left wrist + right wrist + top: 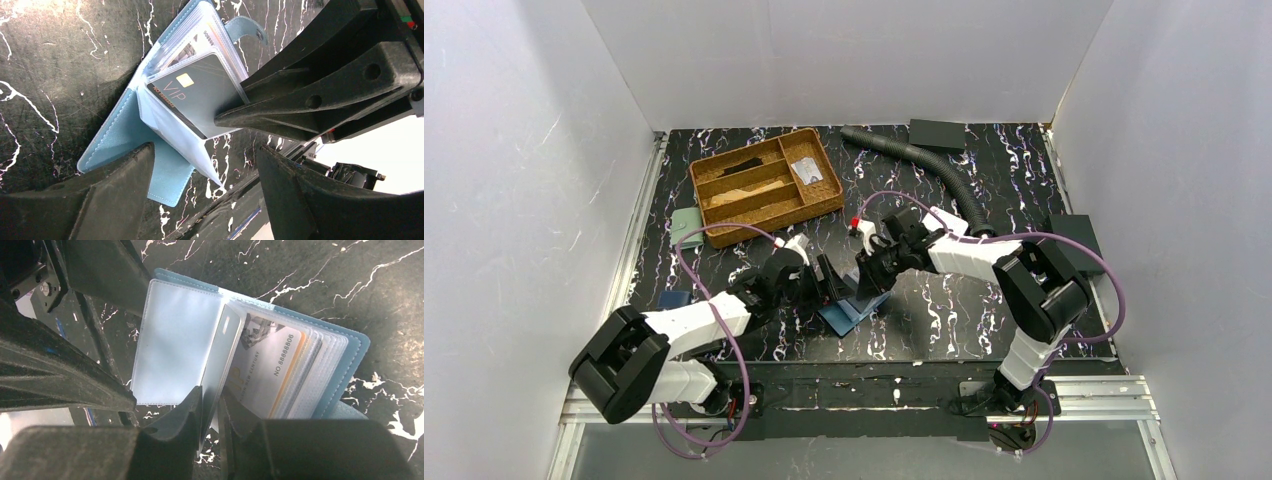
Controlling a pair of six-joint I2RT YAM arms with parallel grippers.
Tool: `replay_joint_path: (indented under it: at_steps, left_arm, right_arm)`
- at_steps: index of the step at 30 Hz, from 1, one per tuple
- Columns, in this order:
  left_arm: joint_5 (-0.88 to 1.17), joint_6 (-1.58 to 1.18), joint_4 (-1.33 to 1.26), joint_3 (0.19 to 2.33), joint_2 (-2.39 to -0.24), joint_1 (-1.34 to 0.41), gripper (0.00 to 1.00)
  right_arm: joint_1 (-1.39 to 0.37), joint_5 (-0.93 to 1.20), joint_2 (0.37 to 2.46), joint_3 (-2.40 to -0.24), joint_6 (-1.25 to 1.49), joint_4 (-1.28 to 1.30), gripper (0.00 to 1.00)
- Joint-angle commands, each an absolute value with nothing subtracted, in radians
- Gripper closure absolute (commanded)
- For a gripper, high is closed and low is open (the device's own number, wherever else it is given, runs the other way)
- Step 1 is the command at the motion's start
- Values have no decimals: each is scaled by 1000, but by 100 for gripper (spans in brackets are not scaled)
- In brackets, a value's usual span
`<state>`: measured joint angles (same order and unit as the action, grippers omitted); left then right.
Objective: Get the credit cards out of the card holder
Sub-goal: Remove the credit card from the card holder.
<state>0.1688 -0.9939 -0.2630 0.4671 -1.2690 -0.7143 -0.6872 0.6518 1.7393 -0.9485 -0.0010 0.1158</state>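
Note:
The teal-blue card holder (pixel 849 314) lies open on the table between both grippers, its clear sleeves fanned out (pixel 120 135) (pixel 357 355). A dark grey credit card (pixel 195 95) marked VIP stands up from one sleeve and shows edge-on in the right wrist view (pixel 227 340). My right gripper (pixel 210 395) (pixel 872 272) is closing on that card's end. A whitish credit card (pixel 270 370) with an orange stripe sits in the sleeve behind it. My left gripper (pixel 205 162) (pixel 824 285) is open, hovering over the holder's near cover and holding nothing.
A wicker tray (pixel 764 185) with compartments stands at the back left. A black hose (pixel 924 165) curves across the back, with black boxes (pixel 936 133) (pixel 1074 240) nearby. A pale green pouch (pixel 686 225) and a navy wallet (pixel 674 298) lie at the left. White walls surround the table.

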Motion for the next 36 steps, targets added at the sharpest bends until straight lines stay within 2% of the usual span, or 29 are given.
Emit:
replay_joint_path:
  at_steps: [1,4,9,14,16,24,30,36]
  left_arm:
    - [168,-1014,-268,446,-1243,-706,28]
    - [154,-1031,-268,428,-1256,-704,34]
    - [151,-1025,-260,416,-1295,-687,62]
    - [151,-974,-228,423,-1333,-646,82]
    - [154,-944,-211,438,-1345,-632,86]
    - [249,-822,-162,550,-1474,-579,87]
    - [279,-789,-153,559,-1457,-566,73]
    - [290,-789,-132,543,-1267,-566,63]
  right_arm:
    - [-704,594,1706,-959,-44,100,74]
    - [-704,565,1703,-960,-45,101,77]
    - [-704,532,1685,-961,-46,104,88]
    - [-687,503,1646,-948,-40,92,94]
    - [-673,494,1635,-939,-29,81,95]
    - [-647,482,1656,-929,-6,77,93]
    - [-633,521,1667,-933,5,77,93]
    - [-615,570,1685,-934,41,72,92]
